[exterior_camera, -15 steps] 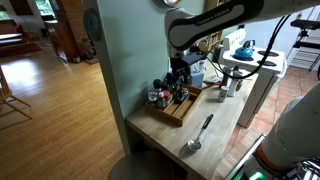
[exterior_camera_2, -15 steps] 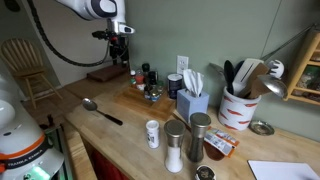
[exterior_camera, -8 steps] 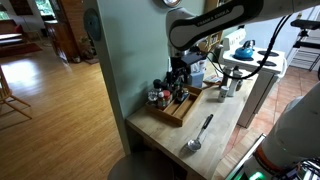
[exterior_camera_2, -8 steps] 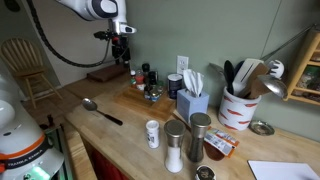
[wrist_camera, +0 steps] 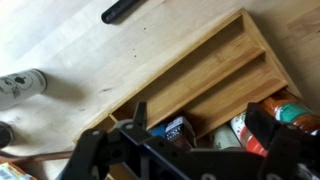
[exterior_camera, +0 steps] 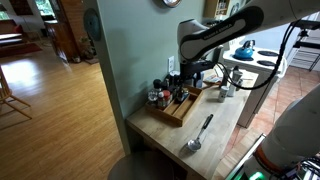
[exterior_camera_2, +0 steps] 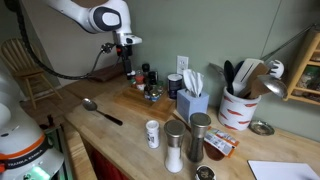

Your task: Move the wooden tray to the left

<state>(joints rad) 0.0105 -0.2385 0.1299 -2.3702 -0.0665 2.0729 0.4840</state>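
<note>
Since the earlier frame the arm has swung its elbow across and brought the gripper (exterior_camera: 181, 76) down closer to the wooden tray (exterior_camera: 178, 112), so that in the wrist view it now hangs right over the tray's crowded end with its jaws spread wide and nothing between them. The tray sits on the wooden counter (exterior_camera: 225, 125) alongside the green wall, with a spoon (exterior_camera: 200, 133) lying near its open side. The likeliest trouble is the small jars (wrist_camera: 178, 130) standing directly under the gripper (wrist_camera: 200, 118): a descent here could close on a jar, not on the tray wall, or tip the jars over, and a quick shove leftward could rock them even with a good hold. A slide might also catch the spoon. The tray (wrist_camera: 215, 70) is pale wood, long and rectangular, split by slats into lengthwise lanes, bare at one end and packed with jars at the other
</note>
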